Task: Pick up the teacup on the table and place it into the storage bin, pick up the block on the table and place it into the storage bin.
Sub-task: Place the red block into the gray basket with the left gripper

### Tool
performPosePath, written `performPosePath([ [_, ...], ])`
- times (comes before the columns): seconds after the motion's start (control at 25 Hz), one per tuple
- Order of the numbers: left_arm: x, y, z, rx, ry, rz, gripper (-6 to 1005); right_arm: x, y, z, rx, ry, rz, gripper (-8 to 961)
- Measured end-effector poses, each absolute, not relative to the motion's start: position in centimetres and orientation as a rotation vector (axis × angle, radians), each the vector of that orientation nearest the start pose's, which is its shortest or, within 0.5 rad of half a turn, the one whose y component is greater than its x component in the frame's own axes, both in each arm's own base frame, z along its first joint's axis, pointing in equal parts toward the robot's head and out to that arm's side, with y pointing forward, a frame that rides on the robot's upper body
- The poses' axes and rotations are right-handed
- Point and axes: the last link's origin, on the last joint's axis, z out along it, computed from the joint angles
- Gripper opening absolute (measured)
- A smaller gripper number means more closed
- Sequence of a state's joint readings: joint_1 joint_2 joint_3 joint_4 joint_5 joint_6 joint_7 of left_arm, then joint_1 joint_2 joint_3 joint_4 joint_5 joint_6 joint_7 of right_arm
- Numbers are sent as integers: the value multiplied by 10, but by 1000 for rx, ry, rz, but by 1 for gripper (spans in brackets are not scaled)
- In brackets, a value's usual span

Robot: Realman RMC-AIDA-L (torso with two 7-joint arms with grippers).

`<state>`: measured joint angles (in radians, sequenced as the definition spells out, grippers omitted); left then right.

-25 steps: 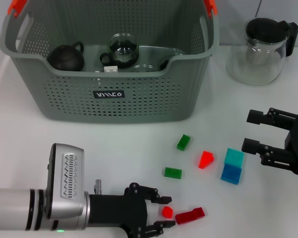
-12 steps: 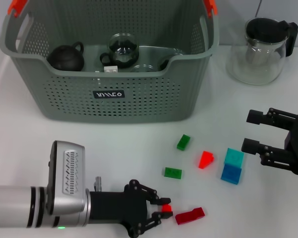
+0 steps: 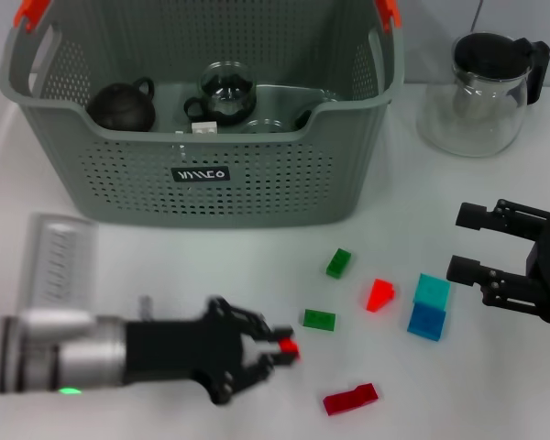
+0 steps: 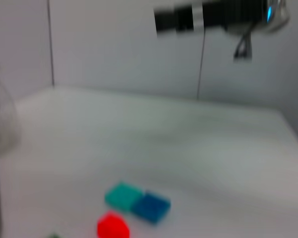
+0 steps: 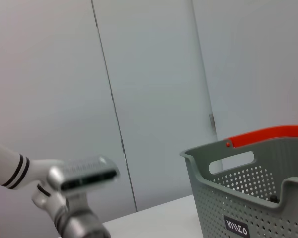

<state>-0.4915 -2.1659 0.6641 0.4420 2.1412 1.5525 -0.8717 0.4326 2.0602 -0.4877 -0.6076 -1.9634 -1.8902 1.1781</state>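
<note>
My left gripper (image 3: 280, 349) is shut on a small red block (image 3: 291, 348) near the table's front, left of the loose blocks. The grey-green storage bin (image 3: 202, 188) stands at the back, well beyond it; the right wrist view shows the storage bin (image 5: 253, 198) too. Inside the bin are a glass teacup (image 3: 227, 90) and a dark teapot (image 3: 121, 105). No teacup shows on the table. My right gripper (image 3: 460, 243) hangs open at the right, beside a teal block (image 3: 432, 291) and a blue block (image 3: 426, 322).
Two green blocks (image 3: 338, 263) (image 3: 319, 320), a red wedge (image 3: 380, 295) and a long red block (image 3: 351, 399) lie between the arms. A glass teapot with black lid (image 3: 481, 92) stands at the back right. The left wrist view shows the teal block (image 4: 123, 194) and blue block (image 4: 151, 207).
The left gripper closed on the small red block, then moved away from the front edge and to the left with it. The right arm stayed still.
</note>
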Motion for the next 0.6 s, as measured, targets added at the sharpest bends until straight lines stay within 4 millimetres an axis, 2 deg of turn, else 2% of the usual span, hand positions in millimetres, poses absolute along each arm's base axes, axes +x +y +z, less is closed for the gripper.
performPosePath([
  [0.04, -271, 269, -70, -2880, -238, -725, 188, 275, 276, 30, -2676, 438, 1062, 745],
  [0.2, -261, 275, -12, -2739, -239, -983, 196, 275, 276, 30, -2673, 439, 1063, 745],
  [0.28, -256, 284, 17, -2657, -275, -1100, 203, 275, 276, 31, -2673, 439, 1063, 745],
  [0.4, -246, 308, 55, -2537, -391, -1226, 212, 274, 276, 30, -2673, 437, 1065, 745],
  [0.44, -239, 323, 72, -2486, -443, -1276, 215, 274, 276, 30, -2674, 437, 1066, 745],
  [0.52, -230, 339, 87, -2449, -484, -1309, 221, 273, 277, 30, -2675, 435, 1068, 745],
  [0.6, -216, 365, 101, -2409, -540, -1312, 227, 273, 277, 30, -2676, 433, 1069, 745],
])
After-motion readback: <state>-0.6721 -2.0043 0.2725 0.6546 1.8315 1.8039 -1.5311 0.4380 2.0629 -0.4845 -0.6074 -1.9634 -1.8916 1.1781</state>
